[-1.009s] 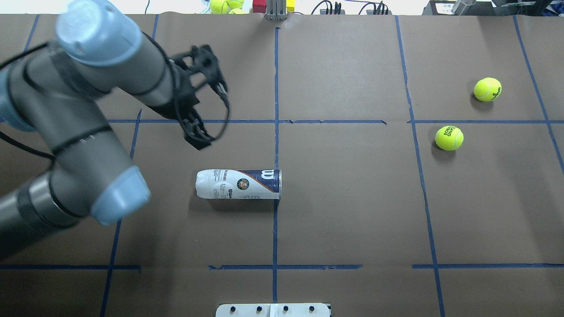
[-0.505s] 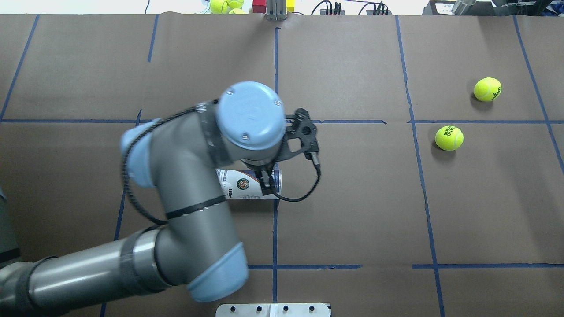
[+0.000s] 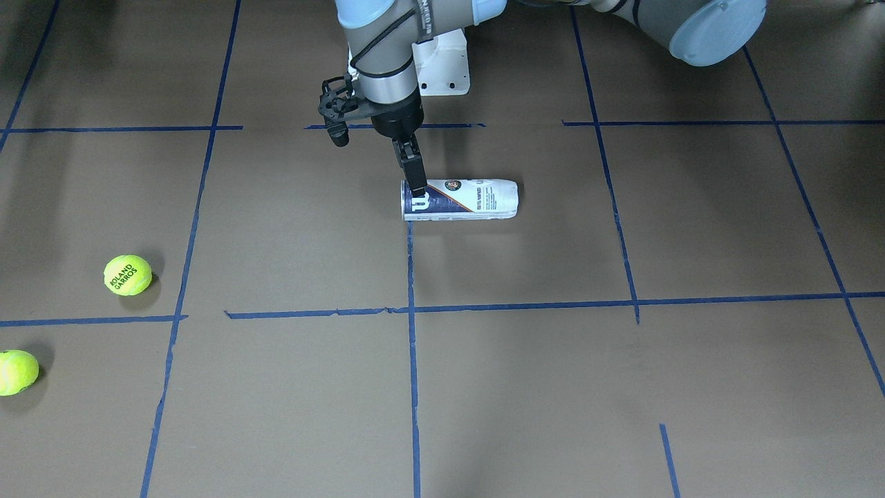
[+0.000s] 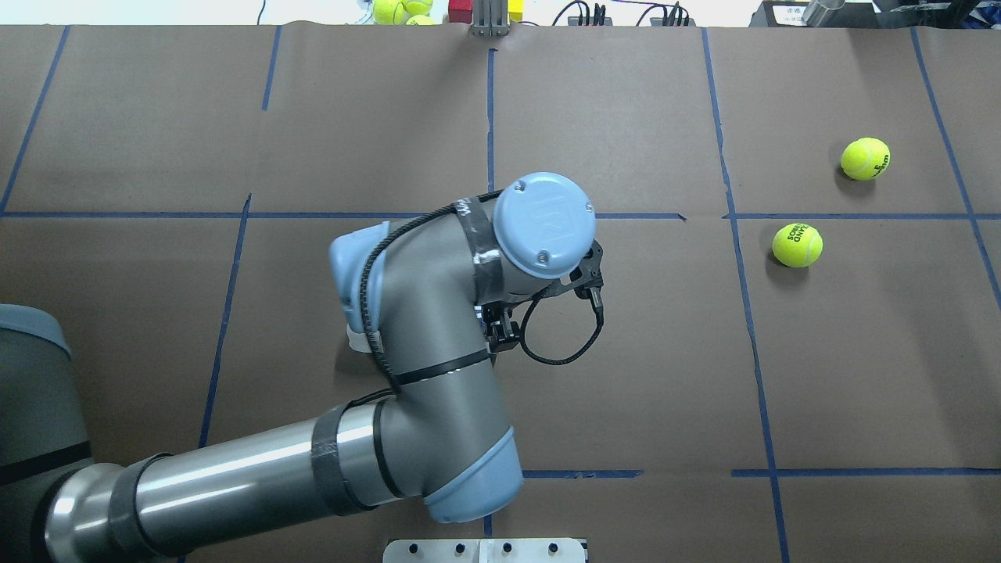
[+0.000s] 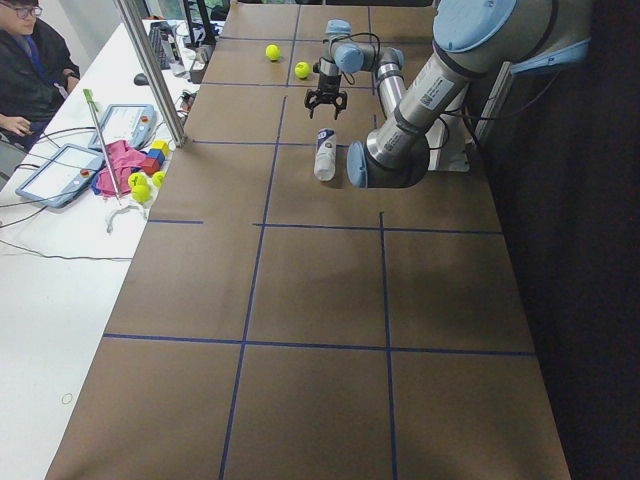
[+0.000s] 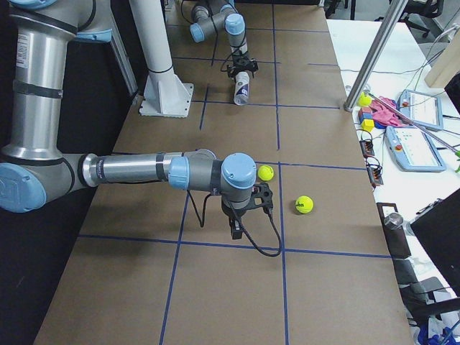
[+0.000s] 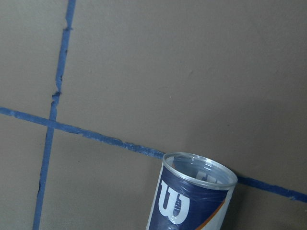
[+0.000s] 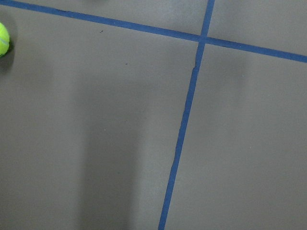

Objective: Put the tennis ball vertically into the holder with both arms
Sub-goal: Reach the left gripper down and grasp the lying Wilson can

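Left arm (image 4: 422, 328) comes in from robot's L, wrist bent over table centre; in overhead view it covers most of the holder. Holder (image 3: 470, 199) lies on its side on the brown paper table cover (image 4: 626, 352). Its mouth end, w/ navy band + white W, sits right under the left gripper (image 3: 417, 185). Its white closed end points away from the gripper, to robot's L. Mouth lies at a blue tape line (image 4: 489, 117) running away from the robot.

Left gripper points straight down, jaws apart. Both table-end views show the fingers spread. Front view shows one finger (image 3: 415, 174) in front of the holder's rim end, but well above it, not touching. Left wrist cam: clear rim of the mouth at bottom of view, W just behind it.

Well to R of left gripper and farther from robot: a tennis ball (image 4: 797, 245), yellow, marked ROLAND GARROS. Second ball (image 4: 865, 159) sits beyond it, more to R and farther out. Both loose on the paper, not touching each other.

Right arm (image 6: 144, 169): forearm about level over the table. Right gripper (image 6: 236, 228) points down near a tape crossing. Both balls sit to L of it, twd the left gripper. Seen only from the table-end cam, so jaws apart or together: can't tell. Right wrist cam catches one ball's edge at far L of its view.
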`<action>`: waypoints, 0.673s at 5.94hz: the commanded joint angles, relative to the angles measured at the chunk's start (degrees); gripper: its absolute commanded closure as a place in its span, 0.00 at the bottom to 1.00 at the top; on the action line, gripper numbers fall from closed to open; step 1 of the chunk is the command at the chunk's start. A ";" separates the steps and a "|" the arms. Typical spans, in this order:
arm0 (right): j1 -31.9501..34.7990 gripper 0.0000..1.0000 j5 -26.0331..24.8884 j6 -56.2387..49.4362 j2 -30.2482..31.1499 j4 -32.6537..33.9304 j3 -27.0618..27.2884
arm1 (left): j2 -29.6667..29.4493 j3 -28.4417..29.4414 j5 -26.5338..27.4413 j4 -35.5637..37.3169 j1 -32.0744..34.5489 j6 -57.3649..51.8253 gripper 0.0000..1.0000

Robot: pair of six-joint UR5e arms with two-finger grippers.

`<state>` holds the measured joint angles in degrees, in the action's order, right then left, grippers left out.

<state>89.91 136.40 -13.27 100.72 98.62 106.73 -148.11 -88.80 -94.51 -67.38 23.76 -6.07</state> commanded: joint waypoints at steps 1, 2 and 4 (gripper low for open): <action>0.00 0.00 0.01 0.00 0.00 0.09 -0.03 | -1.83 3.10 0.64 4.63 -1.60 -2.45 0.00; 0.00 0.00 0.01 0.00 0.00 0.09 -0.03 | -1.83 4.50 0.64 4.63 -1.78 -2.81 0.00; 0.00 0.00 0.01 0.00 0.00 0.09 -0.12 | -1.74 6.60 2.65 4.02 -3.27 -2.90 0.00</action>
<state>89.91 136.41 -13.27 100.72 98.70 106.64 -149.79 -83.70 -93.19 -63.05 21.21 -8.86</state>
